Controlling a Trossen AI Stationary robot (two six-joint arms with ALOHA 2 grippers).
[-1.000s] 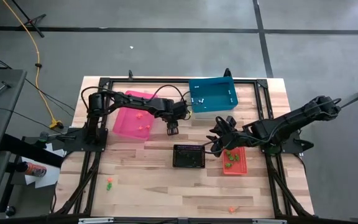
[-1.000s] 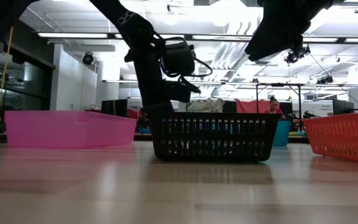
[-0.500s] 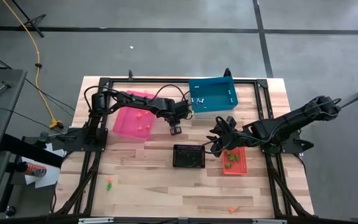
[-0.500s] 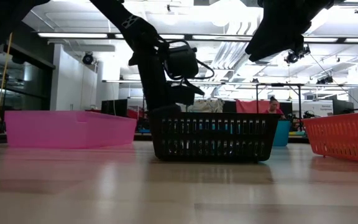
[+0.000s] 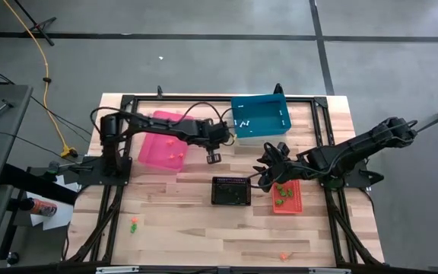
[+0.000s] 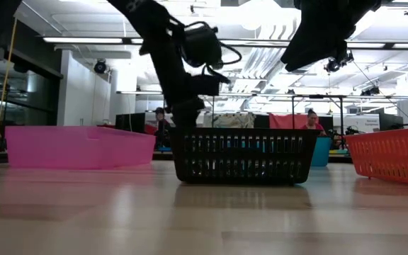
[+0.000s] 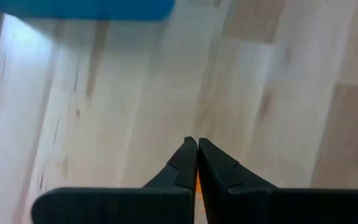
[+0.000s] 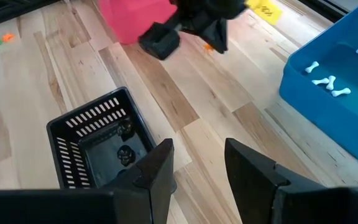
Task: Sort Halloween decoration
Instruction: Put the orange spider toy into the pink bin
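- Workshop lights and ceiling ducts hang behind a pale wooden table [image 5: 181, 221] framed by black rails.
- Pinched between the left gripper's [image 7: 196, 163] closed fingers is a sliver of orange, which I take for one of the trinkets; its shape is too hidden to tell.
- That left gripper [image 5: 212, 157] hangs over bare wood just beside the pink bin [image 5: 160, 141], near the blue bin [image 5: 260, 116].
- Orange trinkets [image 5: 175, 141] lie in the pink bin, white bone-shaped ones [image 8: 327, 82] in the blue bin, green ones [image 5: 283, 194] in the red basket [image 5: 296, 199].
- Strays sit apart at the table's near side: a green-and-orange pair [image 5: 134, 224] and an orange one [image 5: 284, 256].
- Two dark bits lie in the black basket [image 5: 230, 191].
- Over the gap between the black and red baskets, the right gripper [image 8: 197, 163] waits, jaws partly open and empty.
- Risk, as I judge it: so thin a pinch could let the piece drop before it clears the pink rim.
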